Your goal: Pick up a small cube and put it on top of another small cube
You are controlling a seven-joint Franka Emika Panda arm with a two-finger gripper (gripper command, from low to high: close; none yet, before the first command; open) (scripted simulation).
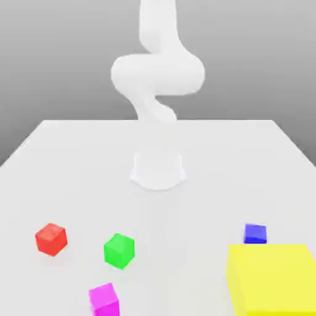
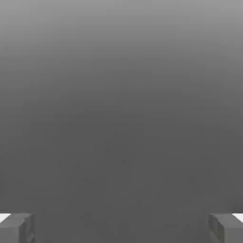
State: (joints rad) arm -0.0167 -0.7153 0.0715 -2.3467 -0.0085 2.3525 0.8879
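The small blue cube rests on the white table toward the exterior view's right, just behind the large yellow cube. A red cube, a green cube and a magenta cube sit on the exterior view's left half. The white arm rises from its base at the table's middle and runs up out of frame. In the hand view my gripper is open, its two grey fingertips far apart with nothing between them, facing a plain grey background.
The large yellow cube fills the near corner on the exterior view's right, close to the blue cube. The white table stretches wide behind the cubes and around the arm's base.
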